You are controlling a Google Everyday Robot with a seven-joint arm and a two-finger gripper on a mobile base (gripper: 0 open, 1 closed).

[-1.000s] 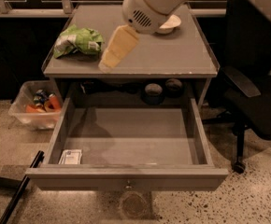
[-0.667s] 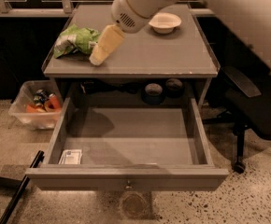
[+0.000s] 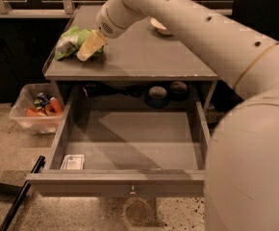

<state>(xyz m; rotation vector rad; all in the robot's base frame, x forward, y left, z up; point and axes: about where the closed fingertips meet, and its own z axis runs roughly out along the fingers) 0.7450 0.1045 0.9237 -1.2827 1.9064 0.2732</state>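
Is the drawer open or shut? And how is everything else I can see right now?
drawer: pulled wide open.
small packet: lying flat in the drawer's front left corner.
green bag: crumpled, lying on the table top.
gripper: at the green bag's right side.
bowl: upright on the table top, partly hidden by the arm.
plastic bin: on the floor, uncovered, holding colourful things.

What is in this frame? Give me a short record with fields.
gripper: gripper low over the table's front left part, at the green bag
things: green bag lies on the table, with the gripper at its right side, contact unclear; white bowl at the rear, partly hidden by the arm
drawer: drawer pulled open, small packet in its front left corner
rest: plastic bin holding items, on the floor beside the table
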